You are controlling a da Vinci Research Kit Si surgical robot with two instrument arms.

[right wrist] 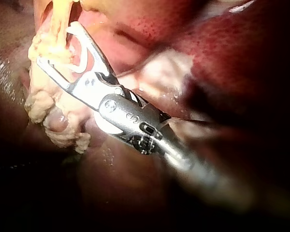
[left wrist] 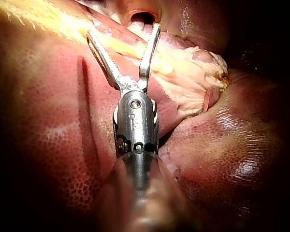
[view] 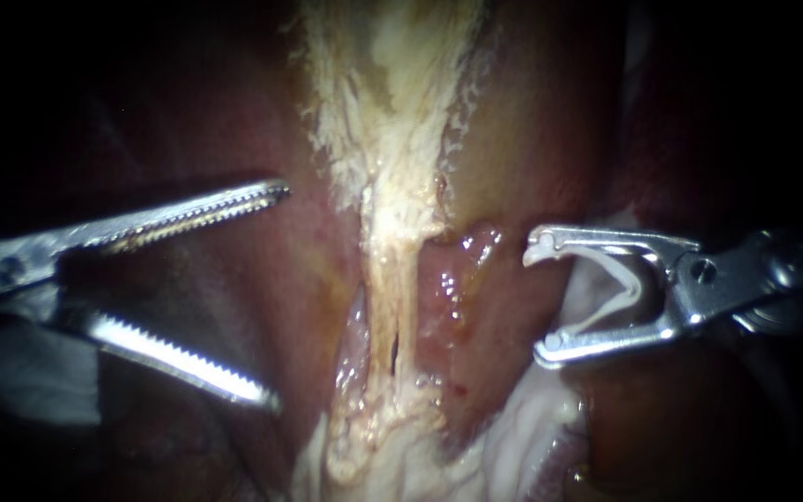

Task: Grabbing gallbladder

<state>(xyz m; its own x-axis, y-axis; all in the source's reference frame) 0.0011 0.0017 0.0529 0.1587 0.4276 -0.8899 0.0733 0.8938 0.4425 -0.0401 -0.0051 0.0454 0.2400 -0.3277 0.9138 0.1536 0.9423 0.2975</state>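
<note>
Endoscope view: dark red liver (view: 243, 279) fills both sides. The left instrument (view: 279, 296) has its serrated steel jaws spread and free. The right instrument (view: 535, 300) has its jaws apart, holding a white V-shaped clip (view: 620, 279). The pale cream, frayed gallbladder (view: 388, 84) lies between the two, its upper end cut off.

Left wrist view: the gallbladder (left wrist: 183, 67) lies ahead of the spread jaws.

Right wrist view: the clip-bearing jaws overlap it; contact is unclear.

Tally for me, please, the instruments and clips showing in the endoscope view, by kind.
Slender silver metal instruments: 2 (left instrument, toothed jaws open; right instrument)
White curved clip, held between the right instrument's jaws: 1
Total: 3
</note>
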